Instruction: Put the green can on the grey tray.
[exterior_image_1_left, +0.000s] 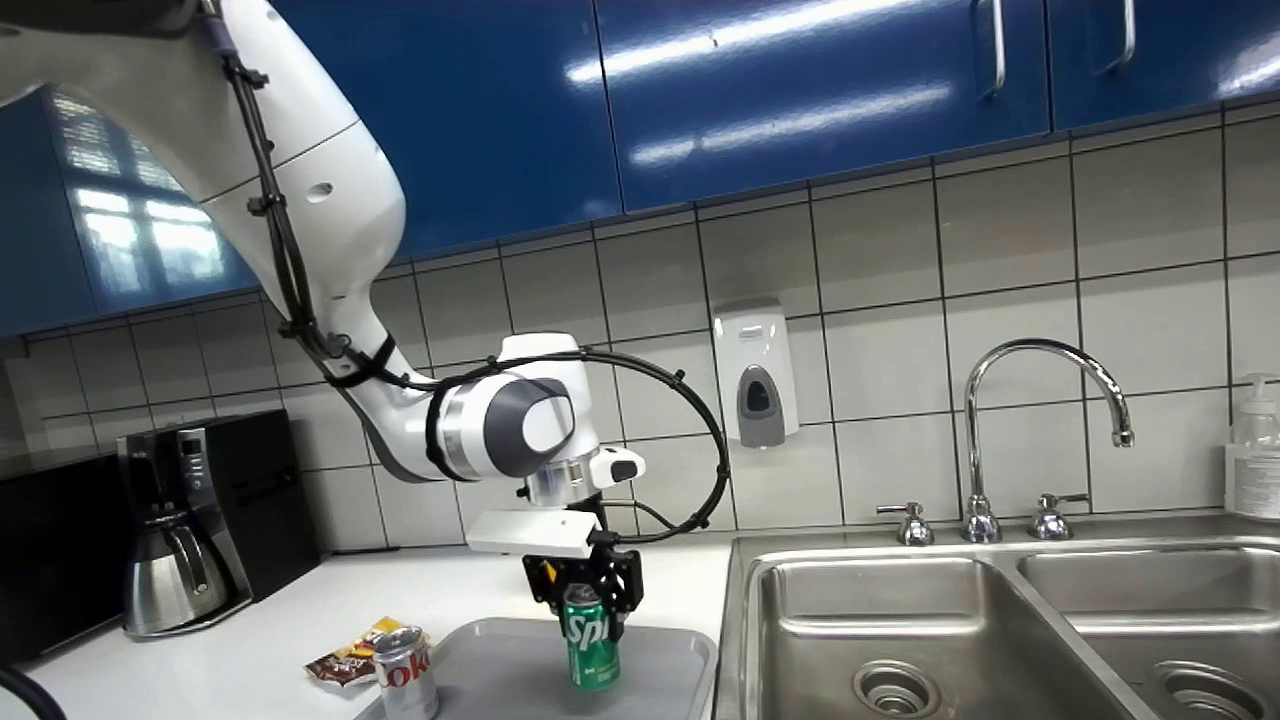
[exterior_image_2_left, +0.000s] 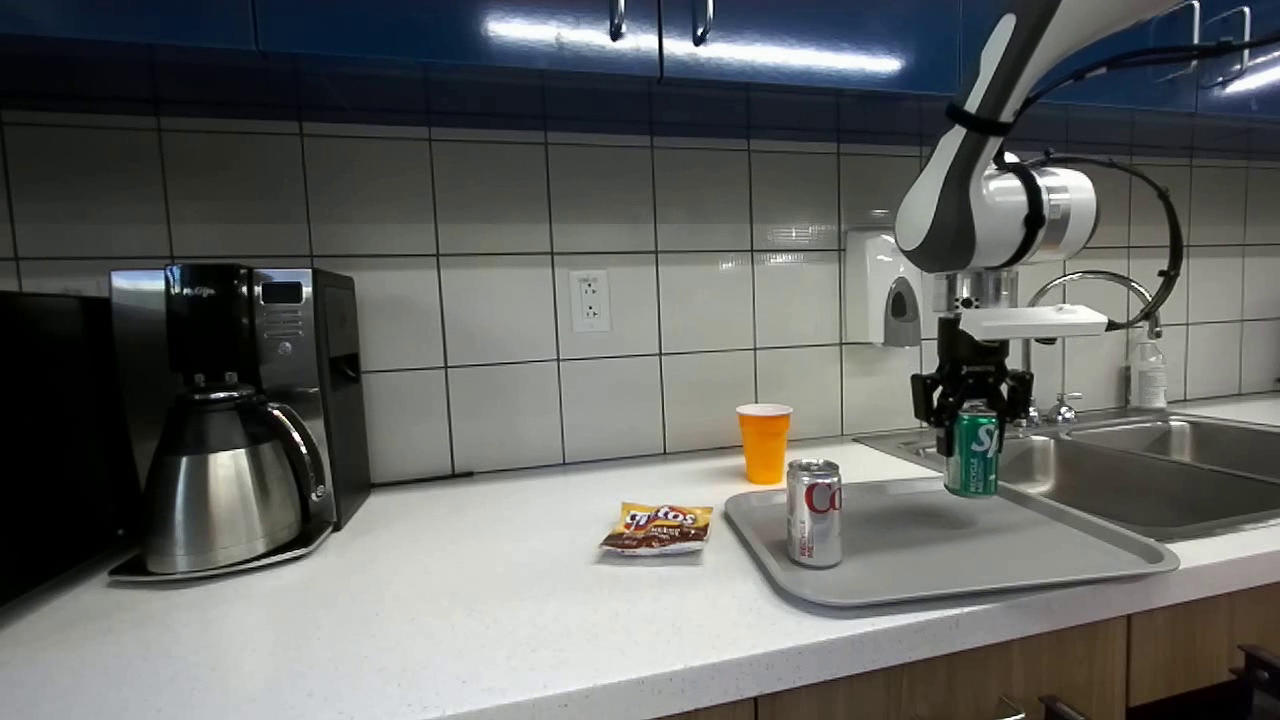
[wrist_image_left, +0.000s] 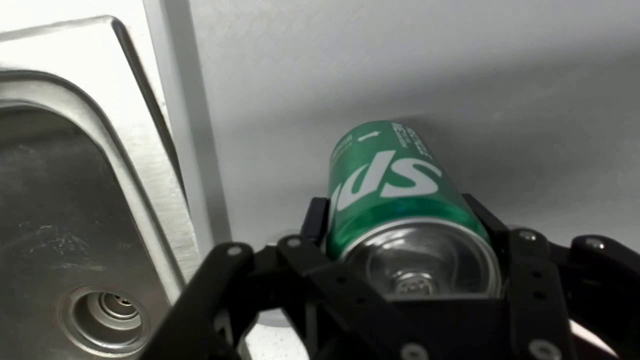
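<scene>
My gripper (exterior_image_1_left: 588, 616) is shut on the green can (exterior_image_1_left: 594, 655), with a finger on either side of its upper part. The green can is upright and also shows in an exterior view (exterior_image_2_left: 972, 465), held a little above the grey tray (exterior_image_2_left: 950, 555). In the wrist view, the gripper (wrist_image_left: 397, 212) frames the can's silvery end, and the green side (wrist_image_left: 385, 170) with white letters points down at the tray surface (wrist_image_left: 280, 85). The can casts a soft shadow on the tray.
A silver-and-red can (exterior_image_2_left: 815, 520) stands on the tray's left end. A chip bag (exterior_image_2_left: 657, 530) lies beside the tray, and an orange cup (exterior_image_2_left: 765, 445) stands behind it. The steel sink (exterior_image_1_left: 742, 630) with its faucet (exterior_image_1_left: 975, 430) adjoins the tray. A coffee maker (exterior_image_2_left: 340, 400) stands farther left.
</scene>
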